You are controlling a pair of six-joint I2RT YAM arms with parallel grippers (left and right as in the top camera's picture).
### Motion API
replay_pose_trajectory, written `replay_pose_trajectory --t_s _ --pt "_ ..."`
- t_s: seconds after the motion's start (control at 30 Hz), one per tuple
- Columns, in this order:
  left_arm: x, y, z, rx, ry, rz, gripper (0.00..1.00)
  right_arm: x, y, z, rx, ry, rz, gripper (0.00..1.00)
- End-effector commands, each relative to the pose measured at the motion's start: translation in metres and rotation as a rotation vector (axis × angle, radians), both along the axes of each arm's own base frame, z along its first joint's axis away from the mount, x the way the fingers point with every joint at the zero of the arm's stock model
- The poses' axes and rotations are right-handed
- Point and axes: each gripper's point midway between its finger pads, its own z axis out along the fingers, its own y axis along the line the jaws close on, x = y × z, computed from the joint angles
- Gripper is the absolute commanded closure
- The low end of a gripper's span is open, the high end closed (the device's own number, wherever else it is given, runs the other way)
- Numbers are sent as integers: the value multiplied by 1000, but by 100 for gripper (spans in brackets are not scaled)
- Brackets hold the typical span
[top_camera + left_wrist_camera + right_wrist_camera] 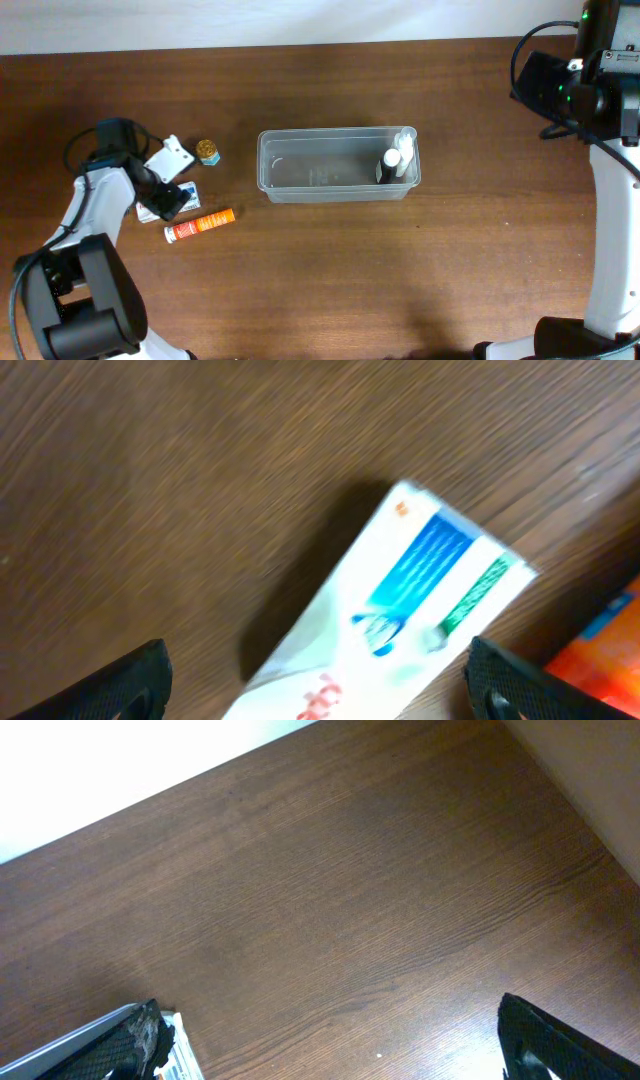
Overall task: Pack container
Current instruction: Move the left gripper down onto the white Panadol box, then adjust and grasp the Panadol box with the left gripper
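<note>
The clear plastic container (300, 170) stands at the table's middle, with small white and dark bottles (397, 160) upright in its right end. At the left, my left gripper (163, 197) is down over a white box with blue and green print (400, 610). In the left wrist view the box lies slanted between the two black fingertips (135, 680), with a gap on each side, so the left gripper (320, 695) is open. My right gripper (335, 1060) is open over bare wood at the far right, holding nothing.
An orange tube (200, 226) lies just right of the box and shows at the edge of the left wrist view (610, 640). A small gold-lidded jar (207, 151) sits between the left arm and the container. The right arm (610, 200) stands along the right edge.
</note>
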Motion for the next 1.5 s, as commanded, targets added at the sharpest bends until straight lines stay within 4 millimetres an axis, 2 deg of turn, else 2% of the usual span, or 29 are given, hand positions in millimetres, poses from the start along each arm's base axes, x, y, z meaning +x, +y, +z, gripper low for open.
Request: replay_pose_trajectory --t_s 0.0,0.13,0.4,0.5,0.57,0.8,0.9,1.13,1.37,1.47 --pt "2 15 -4 19 1 -4 6 0 -5 6 -17 -13 -17 1" --pt "2 19 -14 14 18 6 6 0 -5 6 -16 -13 -17 2" --pt "1 13 -28 -27 40 -4 5 0 -5 6 -16 -13 -17 2" --pt "2 13 -28 -26 39 -4 5 0 -5 5 -16 -13 -16 1" --pt "3 14 -28 -23 34 -4 1 0 -5 5 -17 -13 -17 2" --pt "22 15 -13 -25 -29 -13 2 0 -5 6 -17 -13 -17 2" --pt "18 2 -7 -81 -9 -34 2 0 -5 5 -16 -13 -17 2" --pt "1 -9 -9 -129 54 -69 1 0 -5 6 -16 -13 -17 2" --pt "-2 -8 -10 -110 65 -111 1 0 -5 5 -17 -13 -17 2" --pt "7 -5 -10 -85 29 -154 1 0 -5 6 -17 -13 -17 2"
